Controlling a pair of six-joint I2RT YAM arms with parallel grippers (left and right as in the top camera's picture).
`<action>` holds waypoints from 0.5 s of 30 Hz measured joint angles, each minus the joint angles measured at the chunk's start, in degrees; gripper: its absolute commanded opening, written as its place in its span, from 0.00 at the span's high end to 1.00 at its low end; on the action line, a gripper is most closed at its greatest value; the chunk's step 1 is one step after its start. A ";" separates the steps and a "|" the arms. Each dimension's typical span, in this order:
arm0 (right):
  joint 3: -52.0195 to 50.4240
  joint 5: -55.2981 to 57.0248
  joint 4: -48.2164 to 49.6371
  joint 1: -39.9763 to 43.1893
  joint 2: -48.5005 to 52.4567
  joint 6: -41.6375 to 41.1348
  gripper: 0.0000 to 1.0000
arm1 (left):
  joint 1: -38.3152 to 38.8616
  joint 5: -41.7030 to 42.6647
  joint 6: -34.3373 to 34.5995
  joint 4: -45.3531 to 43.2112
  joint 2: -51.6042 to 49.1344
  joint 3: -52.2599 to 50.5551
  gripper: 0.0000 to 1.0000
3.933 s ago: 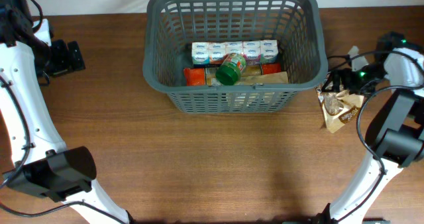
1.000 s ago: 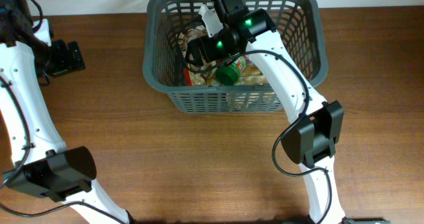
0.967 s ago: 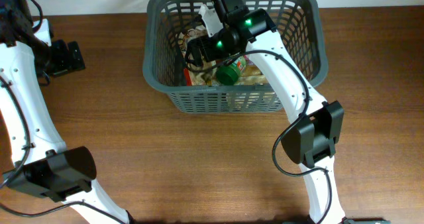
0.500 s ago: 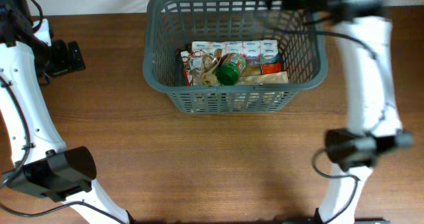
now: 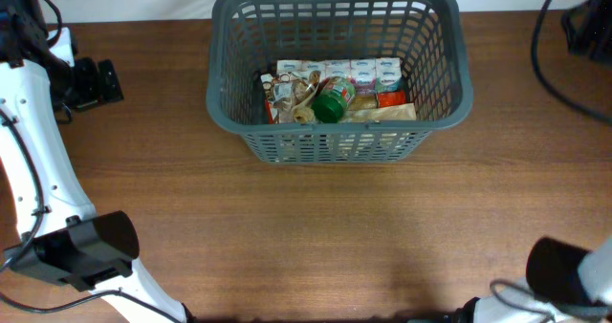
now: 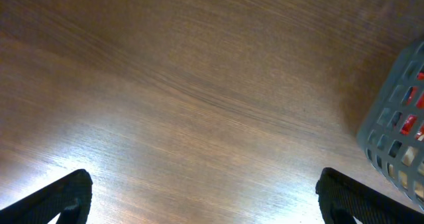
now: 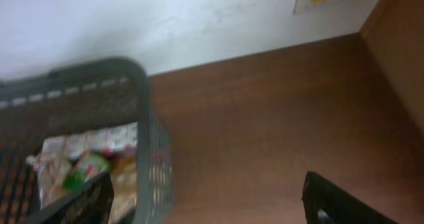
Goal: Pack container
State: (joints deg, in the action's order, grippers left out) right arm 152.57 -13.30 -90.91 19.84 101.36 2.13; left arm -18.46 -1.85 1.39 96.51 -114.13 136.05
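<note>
The container (image 5: 435, 108), a big dark grey slotted basket, stands at the back middle of the table. Inside it lie a row of white cartons (image 5: 349, 72), a green jar (image 5: 332, 100), a crinkled snack bag (image 5: 290, 98) and a red pack (image 5: 392, 99). My left gripper (image 6: 202, 201) hangs open over bare wood far to the left of the basket (image 6: 397, 141), nothing between its fingers (image 6: 66, 197). My right gripper (image 7: 209, 207) is open and empty, high up to the right of the container (image 7: 152, 151); that view is blurred.
The left arm (image 5: 38, 170) runs along the left edge, with its gripper (image 5: 105, 81) near the back left. A dark part of the right arm (image 5: 585, 22) shows at the back right corner. A white wall (image 7: 165, 18) lies behind the table.
My right arm has come up out of the basket and swung off to the right. The snack bag now lies inside at the left end. The left arm has not moved.
</note>
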 measured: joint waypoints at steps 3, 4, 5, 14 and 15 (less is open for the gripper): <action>-0.22 0.02 -1.14 -0.11 -5.49 1.53 0.17 | 0.00 0.00 0.00 -0.04 0.00 0.00 0.01; -0.24 0.15 -1.16 -0.11 -8.87 1.92 0.17 | 0.00 0.00 0.00 -0.02 0.00 0.00 0.01; -0.31 0.39 -1.09 -0.11 -12.13 2.25 0.16 | 0.00 0.00 0.00 -0.04 0.00 0.00 0.01; 1.73 2.45 -4.74 -0.11 -43.39 3.04 0.16 | 0.00 0.00 0.00 -0.04 0.00 0.00 0.01; 1.64 2.93 -5.92 -0.11 -45.51 3.04 0.16 | 0.00 0.00 0.00 -0.04 0.00 0.00 0.01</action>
State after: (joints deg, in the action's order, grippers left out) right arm 154.21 -10.37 -96.84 19.73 55.86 5.17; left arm -18.46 -1.85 1.39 96.47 -114.13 136.05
